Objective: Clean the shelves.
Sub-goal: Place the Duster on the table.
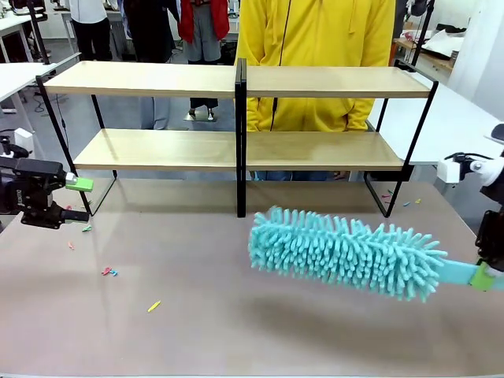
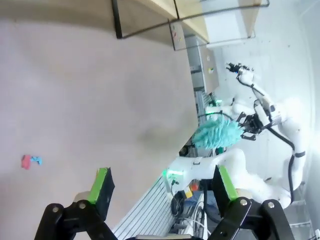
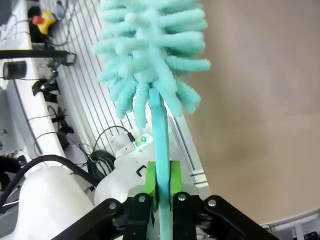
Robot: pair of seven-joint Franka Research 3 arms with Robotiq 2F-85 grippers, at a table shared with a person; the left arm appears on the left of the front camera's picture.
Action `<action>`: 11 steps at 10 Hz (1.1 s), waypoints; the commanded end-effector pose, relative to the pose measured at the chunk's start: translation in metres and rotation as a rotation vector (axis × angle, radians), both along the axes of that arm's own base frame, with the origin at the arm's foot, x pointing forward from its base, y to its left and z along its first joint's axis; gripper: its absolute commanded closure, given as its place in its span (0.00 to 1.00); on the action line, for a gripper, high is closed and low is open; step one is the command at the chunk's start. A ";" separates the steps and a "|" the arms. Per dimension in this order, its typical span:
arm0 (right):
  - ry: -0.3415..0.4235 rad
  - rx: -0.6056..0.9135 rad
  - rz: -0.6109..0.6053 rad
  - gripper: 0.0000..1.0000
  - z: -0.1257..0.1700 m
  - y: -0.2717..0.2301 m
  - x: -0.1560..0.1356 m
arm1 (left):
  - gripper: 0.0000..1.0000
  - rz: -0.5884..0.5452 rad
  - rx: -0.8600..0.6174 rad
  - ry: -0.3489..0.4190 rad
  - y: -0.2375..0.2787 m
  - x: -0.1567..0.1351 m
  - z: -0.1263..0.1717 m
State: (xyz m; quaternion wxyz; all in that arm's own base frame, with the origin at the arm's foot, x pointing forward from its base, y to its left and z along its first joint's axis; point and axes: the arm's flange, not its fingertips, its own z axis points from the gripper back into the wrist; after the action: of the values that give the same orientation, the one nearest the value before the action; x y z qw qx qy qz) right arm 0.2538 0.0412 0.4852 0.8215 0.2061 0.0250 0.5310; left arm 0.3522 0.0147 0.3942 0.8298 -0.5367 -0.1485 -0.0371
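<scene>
Teal duster pinched by handle in my right end effector, head hanging above worktop, near side of shelves. Shelves stand at far edge. My left end effector spread, empty, far left.

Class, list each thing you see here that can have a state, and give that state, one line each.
Left gripper: open, holding nothing.
Right gripper: shut on the duster's handle.
Duster: held above the table, head pointing towards the middle.
Shelves: upright, both boards bare.
Table: strewn with small coloured scraps.
</scene>
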 end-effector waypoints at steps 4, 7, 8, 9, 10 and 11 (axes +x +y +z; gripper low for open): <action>0.108 -0.092 0.132 0.88 -0.079 0.005 0.065 | 0.00 -0.063 0.073 -0.007 -0.014 -0.003 0.004; 0.123 -0.045 0.168 0.88 -0.105 0.003 0.092 | 0.00 -0.063 0.073 -0.007 -0.014 -0.003 0.004; 0.146 0.003 0.170 0.88 -0.110 -0.002 0.100 | 0.00 -0.063 0.073 -0.007 -0.014 -0.003 0.004; 0.152 0.029 0.157 0.45 -0.114 -0.006 0.104 | 0.00 -0.063 0.073 -0.007 -0.014 -0.003 0.004; 0.120 0.039 0.119 0.28 -0.117 -0.011 0.108 | 0.00 -0.063 0.073 -0.007 -0.014 -0.003 0.004; 0.043 0.040 0.009 0.00 -0.117 -0.020 0.114 | 0.00 -0.063 0.073 -0.007 -0.014 -0.003 0.004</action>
State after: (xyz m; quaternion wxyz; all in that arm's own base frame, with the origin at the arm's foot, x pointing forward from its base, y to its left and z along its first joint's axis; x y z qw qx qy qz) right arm 0.3625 0.0275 0.3695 0.7956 0.2365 0.0805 0.5519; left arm 0.3504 -0.0014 0.3958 0.8439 -0.5151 -0.1326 -0.0704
